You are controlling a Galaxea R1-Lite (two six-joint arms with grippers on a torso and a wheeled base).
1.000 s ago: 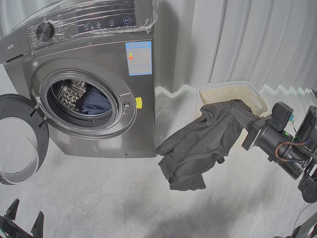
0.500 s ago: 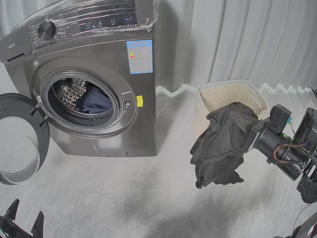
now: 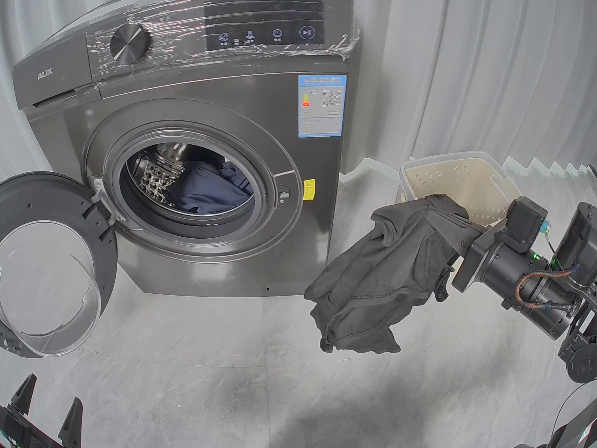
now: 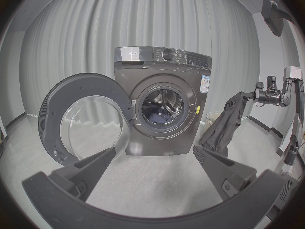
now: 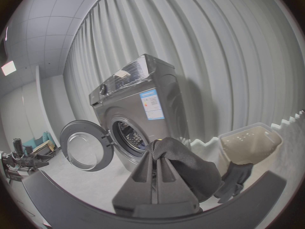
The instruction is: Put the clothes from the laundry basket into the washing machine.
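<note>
Laundry aloft: a dark garment [image 3: 379,275] hangs from the right gripper [image 5: 155,167], whose fingers are clamped on its top edge, just in front of the cream laundry basket [image 3: 435,164] and beside the washing machine [image 3: 249,98]. Blue clothes [image 3: 208,191] lie in the drum, the round door [image 3: 37,197] wide open. The left gripper [image 4: 152,163] sits low, fingers spread, holding nothing.

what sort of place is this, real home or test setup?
Probably a staged laundry corner in a test room rather than a home: a washing machine with film over its panel, curtains behind it, and a laundry basket on the bare tiled floor.
</note>
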